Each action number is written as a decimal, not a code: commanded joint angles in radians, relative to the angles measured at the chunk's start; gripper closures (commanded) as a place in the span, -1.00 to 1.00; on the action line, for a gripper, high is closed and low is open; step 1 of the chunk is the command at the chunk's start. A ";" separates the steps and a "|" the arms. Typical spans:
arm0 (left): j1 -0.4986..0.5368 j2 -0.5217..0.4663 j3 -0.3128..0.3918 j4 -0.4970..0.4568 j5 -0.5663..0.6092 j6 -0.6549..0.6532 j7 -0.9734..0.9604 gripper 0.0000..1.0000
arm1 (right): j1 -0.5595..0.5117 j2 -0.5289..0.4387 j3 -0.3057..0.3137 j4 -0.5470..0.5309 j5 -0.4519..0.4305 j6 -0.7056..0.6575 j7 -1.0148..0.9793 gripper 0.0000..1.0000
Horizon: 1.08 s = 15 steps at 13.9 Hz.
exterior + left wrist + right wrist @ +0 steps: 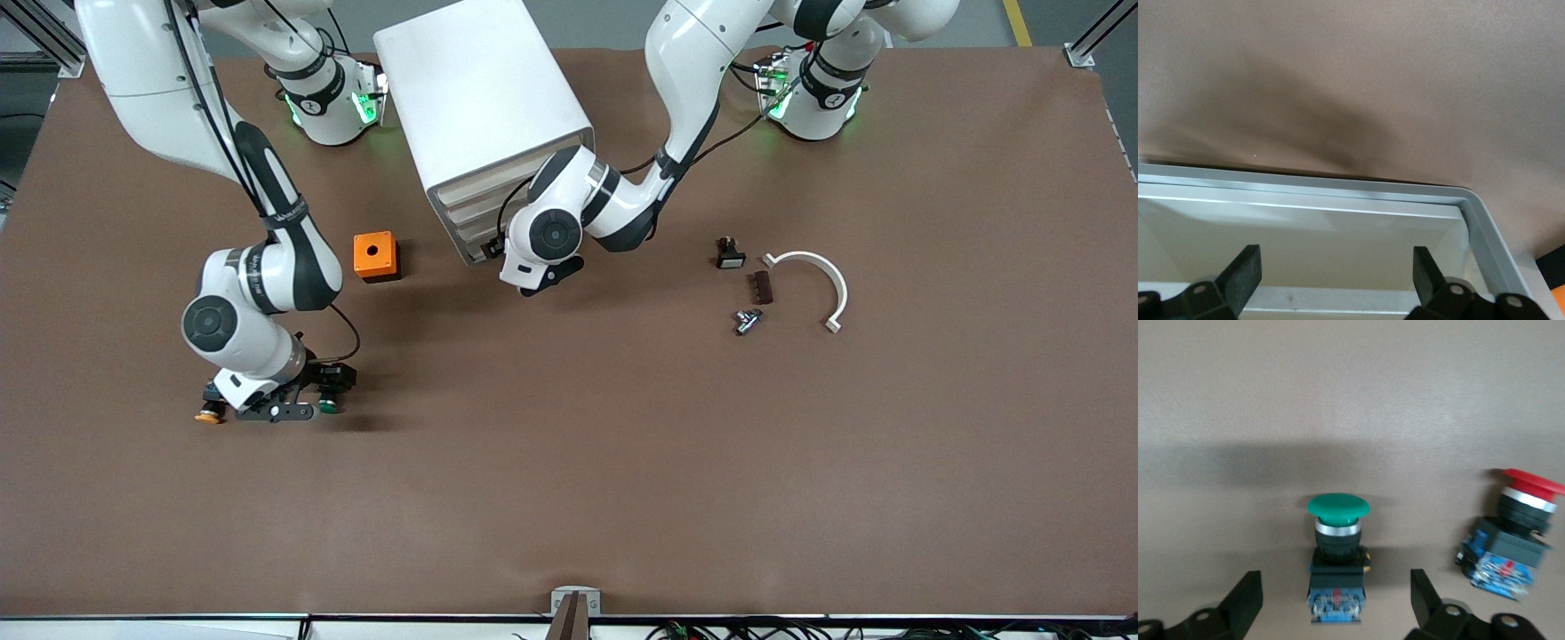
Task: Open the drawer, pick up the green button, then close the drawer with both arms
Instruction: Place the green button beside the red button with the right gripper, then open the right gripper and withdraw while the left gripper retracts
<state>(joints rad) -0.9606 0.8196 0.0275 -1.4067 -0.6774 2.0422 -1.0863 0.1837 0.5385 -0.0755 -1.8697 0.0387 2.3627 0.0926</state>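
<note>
Buttons first, since that's where the action is. Going from the right arm's end of the table: the right arm's black two-finger gripper (286,402) sits low over the brown table (569,462) with its fingers (1245,600) spread apart, holding nothing. The small push button with the round green cap, black body and blue rear block (1337,557) lies on the table right between those open fingers, untouched by either one. Its long axis runs straight out from the palm, blue block toward the hand and green cap pointing away, so I'd guess a straight close would catch the black body. A red-capped button (1511,537) lies just beside it outside one finger, and an orange-yellow-capped one (210,415) pokes out beyond it on the same side. The forearm is bent steeply down, wrist low.

Next along, an orange plastic box with a round hole (376,256), then the white rounded-edge cabinet (484,116). The left gripper (1337,270) is right at its cream drawer fronts (467,218), fingers open and empty, elbow folded. Which drawer it faces, can't tell; they all look shut from the front view.
</note>
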 commanded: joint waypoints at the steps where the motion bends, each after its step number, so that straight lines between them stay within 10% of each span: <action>1: 0.011 -0.016 -0.008 -0.003 -0.021 0.004 0.005 -0.99 | -0.049 -0.058 0.014 0.070 0.007 -0.152 -0.063 -1.00; 8: 0.155 -0.227 0.002 0.012 0.165 -0.019 0.114 -0.99 | -0.102 -0.218 0.011 0.176 0.007 -0.520 -0.103 -1.00; 15: 0.414 -0.511 0.002 0.009 0.300 -0.351 0.403 -0.99 | -0.179 -0.290 0.005 0.385 0.007 -0.830 -0.191 -1.00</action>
<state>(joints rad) -0.6061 0.3717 0.0368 -1.3539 -0.4130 1.7521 -0.7651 0.0525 0.2413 -0.0793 -1.5303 0.0387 1.5747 -0.0413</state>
